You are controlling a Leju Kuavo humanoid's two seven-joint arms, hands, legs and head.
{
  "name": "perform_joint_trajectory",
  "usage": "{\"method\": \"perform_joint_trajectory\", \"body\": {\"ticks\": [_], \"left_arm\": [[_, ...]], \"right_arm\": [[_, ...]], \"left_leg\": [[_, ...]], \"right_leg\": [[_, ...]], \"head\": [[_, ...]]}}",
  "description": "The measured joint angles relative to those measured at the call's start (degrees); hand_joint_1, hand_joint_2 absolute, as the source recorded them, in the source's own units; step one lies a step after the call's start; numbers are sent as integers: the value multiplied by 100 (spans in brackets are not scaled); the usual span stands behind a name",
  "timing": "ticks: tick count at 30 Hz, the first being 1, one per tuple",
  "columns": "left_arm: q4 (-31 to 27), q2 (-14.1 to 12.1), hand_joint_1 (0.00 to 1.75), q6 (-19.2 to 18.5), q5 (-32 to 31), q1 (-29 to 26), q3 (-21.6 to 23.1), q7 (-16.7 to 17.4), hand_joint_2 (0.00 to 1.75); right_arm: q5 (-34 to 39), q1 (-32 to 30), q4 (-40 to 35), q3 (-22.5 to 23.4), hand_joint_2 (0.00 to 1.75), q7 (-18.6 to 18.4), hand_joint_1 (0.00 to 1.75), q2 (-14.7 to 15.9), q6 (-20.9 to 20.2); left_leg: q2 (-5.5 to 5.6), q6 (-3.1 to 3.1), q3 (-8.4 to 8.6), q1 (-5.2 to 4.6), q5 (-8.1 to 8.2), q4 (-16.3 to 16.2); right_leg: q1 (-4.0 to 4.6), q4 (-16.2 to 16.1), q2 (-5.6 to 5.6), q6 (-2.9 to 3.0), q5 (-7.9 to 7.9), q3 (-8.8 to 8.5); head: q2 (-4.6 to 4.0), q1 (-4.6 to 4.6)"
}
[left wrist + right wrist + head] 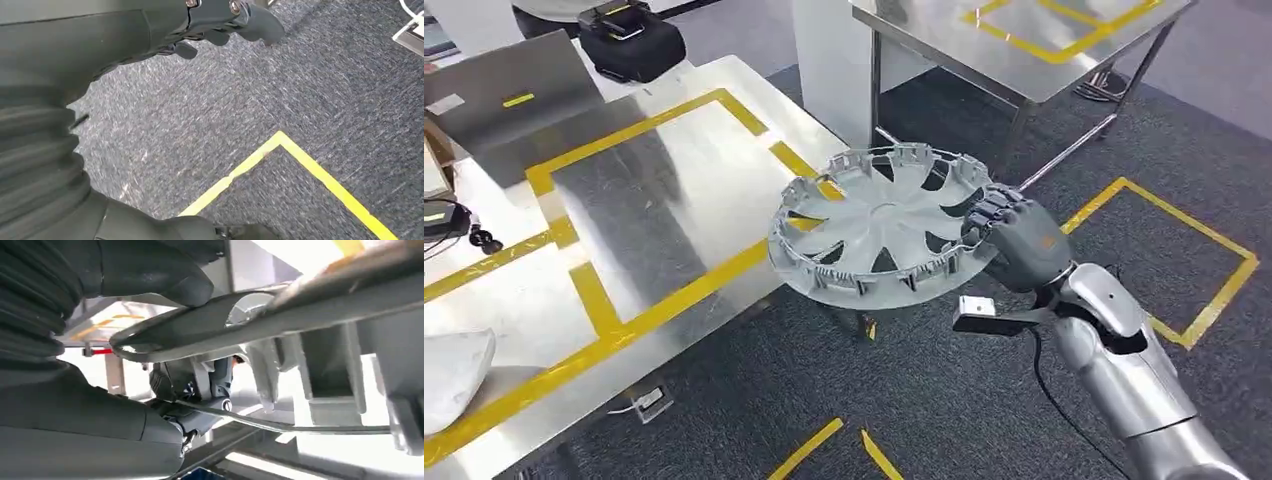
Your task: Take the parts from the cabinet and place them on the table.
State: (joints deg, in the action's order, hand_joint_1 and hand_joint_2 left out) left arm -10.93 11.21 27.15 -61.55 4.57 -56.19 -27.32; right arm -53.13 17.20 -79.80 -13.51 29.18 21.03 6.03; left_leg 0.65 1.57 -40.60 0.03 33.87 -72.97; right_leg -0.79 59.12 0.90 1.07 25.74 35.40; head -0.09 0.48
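A grey spoked wheel cover (879, 222), inner side up with clips around its rim, hangs in the air over the right corner of the steel table (654, 190). My right hand (1012, 238) grips its right rim, fingers curled over the edge. In the right wrist view the dark fingers curl over the cover's rim (280, 315). My left hand (225, 15) hangs over the carpet with fingers loosely curled and nothing in them.
The steel table carries yellow tape rectangles (664, 120), a black case (629, 38) at the back, a small black device (446, 220) at the left and a white object (452, 372) at the front left. A second steel table (1014, 40) stands behind. Yellow floor tape (1194, 250) marks the carpet.
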Motion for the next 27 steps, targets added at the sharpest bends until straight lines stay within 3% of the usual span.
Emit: {"method": "perform_joint_trajectory", "body": {"ticks": [1, 2, 3, 5, 6, 7, 8, 9, 10, 11, 12, 13, 14, 15, 16, 17, 18, 20, 21, 22, 25, 26, 27], "left_arm": [[2, 2, 0, 0, 0, -6, 0, -2, 175], [2, 2, 0, 2, 0, -9, 0, -2, 175], [2, 2, 0, 2, 0, -14, 0, -4, 175], [2, 0, 0, 2, 0, -16, -2, -9, 175], [0, -4, 0, 2, -2, -12, -2, -11, 175], [0, -9, 0, 2, -2, 4, -2, -9, 175], [0, -9, 0, 2, -2, 17, -2, -11, 175], [0, -9, 0, 2, -9, 11, -2, -9, 175], [0, -9, 0, 2, -15, 2, -2, -4, 175], [0, -9, 0, 2, -29, 5, -2, -4, 175], [0, -4, 0, 0, -35, 2, -2, -2, 175], [0, -7, 0, -9, -37, 19, -2, -2, 175], [-2, -2, 0, -18, -44, 41, -2, -5, 175], [0, 0, 0, -17, -46, 47, -2, -4, 175], [0, 2, 0, -17, -55, 48, -2, 0, 175], [0, 2, 0, -22, -68, 45, -2, 13, 175], [0, 2, 0, -26, -83, 41, -2, 22, 175], [0, 20, 0, -26, -101, 45, -2, 26, 175], [0, 33, 0, -26, -105, 50, -2, 26, 175], [0, 33, 0, -26, -107, 62, -2, 22, 175], [0, 35, 0, -28, -122, 56, -2, 22, 175], [0, 33, 0, -28, -129, 61, -2, 28, 175], [-4, 31, 0, -28, -142, 65, -2, 48, 175]], "right_arm": [[0, -19, -2, 0, 175, 0, 175, 0, 2], [0, -44, -4, 2, 175, 0, 175, 0, 2], [-2, -63, -4, 4, 175, 0, 175, 0, 2], [-2, -108, -39, 11, 175, -2, 175, 0, 0], [-2, -120, -61, 17, 175, 0, 175, 0, -2], [0, -129, -70, 20, 175, 2, 175, 0, -2], [6, -131, -90, 30, 175, 0, 175, 2, -2], [7, -134, -100, 41, 175, 0, 175, -2, -6], [4, -133, -105, 42, 175, 7, 175, -4, -13], [4, -128, -116, 44, 175, 7, 175, -4, -20], [-4, -117, -131, 55, 175, 9, 175, -7, -41], [-7, -98, -135, 72, 175, 22, 175, -4, -66], [-13, -70, -129, 90, 175, 33, 175, 0, -102], [-33, -19, -116, 90, 175, 46, 175, -2, -144], [-59, 53, -78, 83, 175, 70, 175, -9, -184], [-109, 161, 8, 55, 175, 89, 175, -18, -212], [-146, 302, 111, 20, 175, 111, 175, -26, -240], [-155, 702, 357, -92, 175, 136, 175, -55, -302], [-142, 932, 514, -164, 175, 136, 175, -81, -319], [-120, 1172, 710, -253, 175, 148, 175, -128, -330], [-28, 1720, 1179, -464, 175, 177, 175, -304, -365], [-2, 1868, 1327, -527, 175, 192, 175, -372, -374], [15, 1999, 1465, -593, 175, 201, 175, -466, -372]], "left_leg": [[-6, 5, -170, 1, 79, -291], [-11, 9, -197, 1, 25, -297], [-25, 4, -111, 0, -137, -76], [-134, -48, 344, -9, -629, 855], [-379, -109, 554, -42, -767, 1289], [-472, -155, 526, -75, -577, 1343], [-455, -161, 526, -69, -577, 1330], [-374, -204, 521, -81, -713, 1336], [-320, -218, 523, -84, -718, 1338], [-256, -269, 620, -44, -775, 1392], [-195, -282, 615, -15, -796, 1414], [-136, -305, 608, 4, -811, 1411], [-67, -324, 600, 10, -822, 1411], [5, -325, 591, 9, -821, 1408], [67, -325, 583, 9, -821, 1399], [130, -325, 580, 10, -821, 1389], [180, -323, 580, 11, -820, 1381], [273, -304, 582, 13, -815, 1356], [306, -275, 578, 15, -810, 1344], [337, -222, 529, -17, -810, 1327], [404, -101, 506, 19, -873, 1376], [429, -63, 491, 4, -864, 1375], [322, -41, 450, 14, -814, 1292]], "right_leg": [[6, 3, 57, 8, 13, -4], [9, 9, 108, 8, 23, -14], [14, 13, 154, 7, 33, -22], [25, 17, 245, -15, 55, -58], [32, 17, 293, -31, 67, -77], [58, 36, 337, -55, 76, -82], [56, 28, 378, -93, 89, -71], [53, 28, 450, -141, 114, -106], [57, 8, 498, -163, 113, -135], [64, 17, 529, -209, 143, -153], [23, 114, 278, -261, 215, -131], [15, 385, 88, -285, 414, -14], [5, 840, -12, -308, 654, 192], [0, 1265, -42, -325, 833, 399], [-2, 1602, -45, -335, 921, 572], [-6, 1675, -45, -337, 865, 623], [-15, 1490, -45, -330, 695, 553], [-32, 591, -73, -306, 188, 144], [-47, 151, -163, -295, 55, -53], [-36, 54, -281, -290, 152, -97], [21, 58, -201, -168, 103, -74], [-23, 19, -168, -115, 73, -86], [-26, -4, -94, -73, 55, -94]], "head": [[0, -2], [0, -2], [0, -2], [0, -2], [0, -2], [0, 2], [0, 0], [0, -2], [0, 4], [0, 0], [0, 15], [0, 24], [0, 37], [0, 39], [0, 33], [0, 42], [0, 42], [0, 44], [0, 42], [0, 39], [0, 35], [0, 35], [0, 37]]}}
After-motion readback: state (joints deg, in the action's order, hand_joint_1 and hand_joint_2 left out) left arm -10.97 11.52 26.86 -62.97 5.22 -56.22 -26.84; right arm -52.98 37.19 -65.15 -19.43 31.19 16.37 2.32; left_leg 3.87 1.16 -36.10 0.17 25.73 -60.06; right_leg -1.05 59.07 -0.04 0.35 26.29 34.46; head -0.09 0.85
